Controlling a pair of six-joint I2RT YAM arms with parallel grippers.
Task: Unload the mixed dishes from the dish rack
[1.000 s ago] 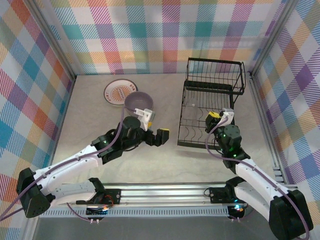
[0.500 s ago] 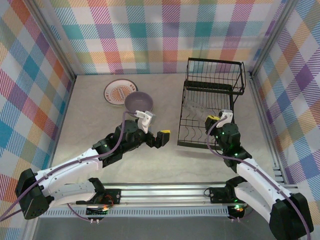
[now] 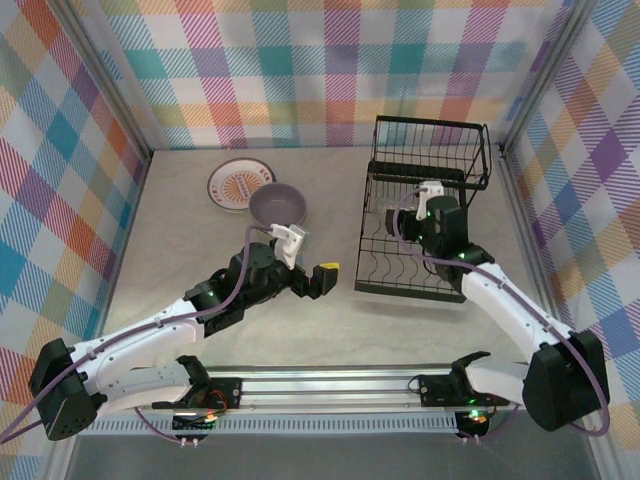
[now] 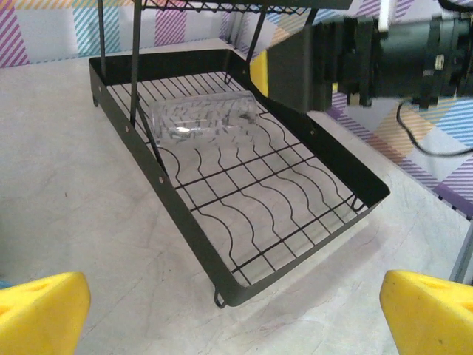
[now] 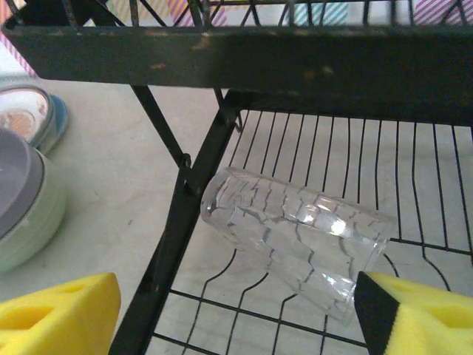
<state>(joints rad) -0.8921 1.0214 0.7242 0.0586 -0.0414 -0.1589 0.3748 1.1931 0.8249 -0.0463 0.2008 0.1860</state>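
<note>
The black wire dish rack (image 3: pixel 412 291) stands at the right of the table. A clear glass tumbler (image 5: pixel 295 240) lies on its side in the lower tray (image 4: pixel 185 214), under the upper basket (image 5: pixel 222 55). My right gripper (image 3: pixel 398 220) reaches into the rack, open, its yellow fingertips (image 5: pixel 55 314) spread just short of the tumbler (image 3: pixel 378 228). My left gripper (image 3: pixel 310 258) hovers open over bare table left of the rack, holding nothing. The lavender bowl (image 3: pixel 277 205) sits nested in the pale green bowl (image 5: pixel 29 222) beside the sunburst plate (image 3: pixel 238 183).
The sunburst plate (image 5: pixel 26 111) rests on a blue-rimmed plate (image 5: pixel 58 118) at the back left. Plaid walls and metal frame posts close in the table. The rack's diagonal strut (image 5: pixel 185 192) runs right beside the tumbler's closed base.
My right arm moved a little left and back over the lower tray toward the tumbler, and its jaws went from shut to open. The left gripper turned slightly in place.
</note>
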